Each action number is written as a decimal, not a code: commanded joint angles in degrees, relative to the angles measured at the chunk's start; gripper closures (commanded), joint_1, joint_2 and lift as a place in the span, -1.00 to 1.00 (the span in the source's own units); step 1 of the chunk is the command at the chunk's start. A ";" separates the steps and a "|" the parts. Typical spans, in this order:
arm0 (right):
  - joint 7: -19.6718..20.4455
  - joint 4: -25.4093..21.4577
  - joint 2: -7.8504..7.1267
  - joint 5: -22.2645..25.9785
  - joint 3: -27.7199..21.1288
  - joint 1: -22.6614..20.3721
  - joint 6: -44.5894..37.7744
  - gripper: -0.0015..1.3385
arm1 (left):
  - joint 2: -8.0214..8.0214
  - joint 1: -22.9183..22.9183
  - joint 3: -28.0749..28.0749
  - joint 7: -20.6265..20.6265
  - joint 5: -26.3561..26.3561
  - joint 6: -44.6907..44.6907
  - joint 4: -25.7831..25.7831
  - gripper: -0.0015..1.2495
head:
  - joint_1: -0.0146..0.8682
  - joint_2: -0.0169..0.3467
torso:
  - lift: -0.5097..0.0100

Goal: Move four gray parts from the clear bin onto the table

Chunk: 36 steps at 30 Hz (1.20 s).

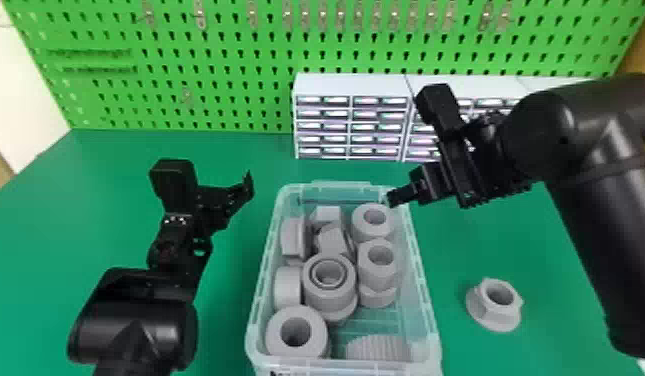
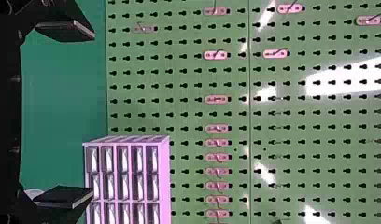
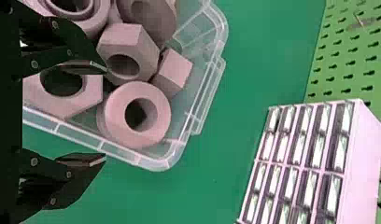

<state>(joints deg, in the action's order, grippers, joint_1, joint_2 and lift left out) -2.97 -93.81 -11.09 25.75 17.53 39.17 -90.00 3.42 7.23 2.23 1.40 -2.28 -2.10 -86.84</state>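
one gray part (image 1: 486, 314) on surface (image 1: 226, 325), off right edge of clear bin (image 1: 426, 290) | likely three to go | left tool (image 2: 92, 114), right tool (image 3: 104, 113) open

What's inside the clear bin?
Round and hex-sided gray parts, crowded together, plus a ribbed one at the near end, bare bin floor beside it. Whatever lies beneath the others is covered; exact count unclear.

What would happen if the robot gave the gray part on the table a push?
The gray part would probably slide rather than roll, because it sits on its wide rim on the table. Its crisp corners suggest it's stiff, and the big hole might make it lighter than a solid one.
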 commanded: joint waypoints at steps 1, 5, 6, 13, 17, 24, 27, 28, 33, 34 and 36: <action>-0.02 0.73 0.10 1.32 1.80 0.47 -0.08 -0.16 | 0.00 0.07 -0.03 0.00 0.00 -0.01 0.00 -0.81 | 0.60 -0.51 | 0.76; -0.02 1.26 0.19 1.58 3.12 0.74 -0.08 -0.22 | 0.00 -0.02 -0.03 0.00 0.00 -0.01 0.00 -0.81 | 0.60 -0.51 | 0.76; -0.02 1.44 0.19 1.67 3.65 0.82 -0.08 -0.23 | 0.00 -0.02 -0.03 0.00 0.00 0.08 0.00 -0.81 | 0.60 -0.51 | 0.76; -0.02 2.32 0.10 2.20 4.97 1.00 -0.08 -0.38 | 0.00 0.07 -0.12 0.00 0.00 0.08 0.00 -0.81 | 0.60 -0.51 | 0.76; -0.02 3.37 0.10 2.81 5.93 1.26 -0.08 -0.49 | 0.00 -0.02 -0.12 0.00 0.00 0.08 0.00 -0.81 | 0.60 -0.51 | 0.76; -0.02 4.16 0.19 3.52 7.34 1.79 -0.08 -0.50 | 0.18 0.07 -0.21 0.00 0.00 0.08 0.00 -0.81 | 0.60 -0.51 | 0.76; -0.02 4.78 0.10 3.96 8.13 2.05 -0.08 -0.50 | 0.35 0.07 -0.12 0.00 -0.18 0.08 0.00 -0.81 | 0.60 -0.51 | 0.76; -0.02 5.04 0.19 4.05 8.48 2.14 -0.08 -0.50 | 0.35 0.07 -0.12 0.00 -0.18 0.08 0.00 -0.81 | 0.60 -0.51 | 0.76; 0.07 6.71 0.10 5.10 10.24 2.58 -0.08 -0.48 | 0.44 0.07 -0.12 0.00 -0.18 0.08 0.00 -0.81 | 0.60 -0.51 | 0.76; -0.02 6.97 0.10 5.36 10.68 2.67 -0.08 -0.48 | 0.44 0.07 -0.12 0.00 -0.18 0.08 0.00 -0.81 | 0.60 -0.51 | 0.76; 0.07 7.41 0.10 5.36 11.21 2.76 -0.08 -0.48 | 0.44 0.07 -0.12 0.00 -0.18 0.08 0.00 -0.81 | 0.60 -0.51 | 0.76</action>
<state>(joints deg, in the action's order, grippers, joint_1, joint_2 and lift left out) -2.97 -87.53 -10.93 30.60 27.41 41.61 -90.00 3.86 7.30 2.11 1.40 -2.46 -2.02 -86.84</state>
